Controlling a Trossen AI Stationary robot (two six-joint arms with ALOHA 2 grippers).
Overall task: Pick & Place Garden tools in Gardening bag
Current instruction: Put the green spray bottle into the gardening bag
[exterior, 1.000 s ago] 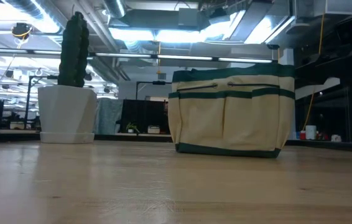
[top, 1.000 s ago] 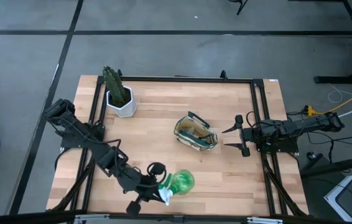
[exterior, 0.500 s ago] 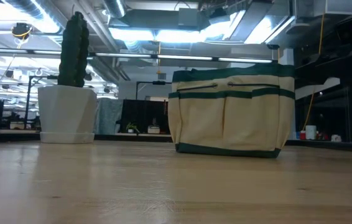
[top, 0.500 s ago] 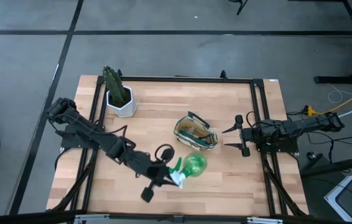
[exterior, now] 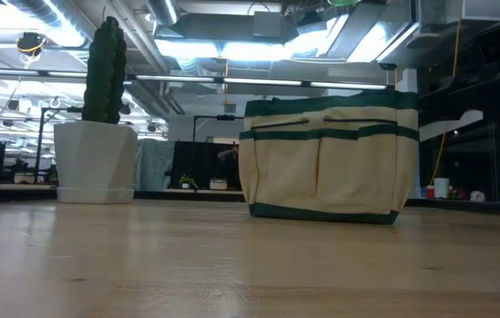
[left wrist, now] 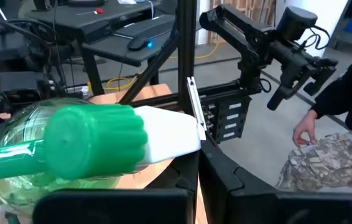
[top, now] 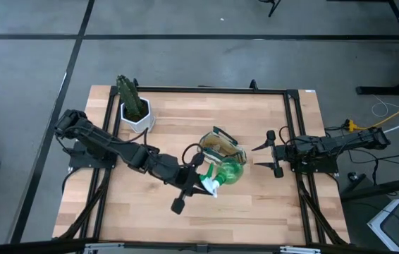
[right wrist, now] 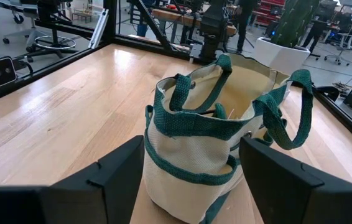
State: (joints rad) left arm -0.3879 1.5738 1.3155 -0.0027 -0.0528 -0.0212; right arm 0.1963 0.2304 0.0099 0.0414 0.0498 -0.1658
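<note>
The bright green round item is a clear green spray bottle (top: 226, 171) with a green collar (left wrist: 95, 143) and a white head (left wrist: 170, 134). My left gripper (top: 201, 178) is shut on it, just at the near side of the tan gardening bag (top: 221, 151). The bag stands upright on its base, with dark green trim and handles (right wrist: 288, 118); it also shows in the low view (exterior: 325, 155). My right gripper (top: 273, 154) is open and empty at the table's right edge, facing the bag (right wrist: 207, 149). No trowel, rake or shears lie on the table. My left gripper holds the spray bottle at its head end, by the white head (top: 210, 185). The bottle and the gripper's own body hide the exact place of contact. The fingers come level from the table's left. The bottle is lifted clear of the table, its round body (top: 229, 171) toward the bag.
A green plant in a white hexagonal pot (top: 136, 113) stands at the far left and shows in the low view (exterior: 95, 163). A black frame (top: 206, 89) runs round the table. A person's hand (left wrist: 305, 130) shows beyond the table.
My left gripper has carried the spray bottle from near the table's near edge toward the far edge and the right, up to the bag's near side. The bottle stays in the hold, clear of the table. The bag has not moved.
</note>
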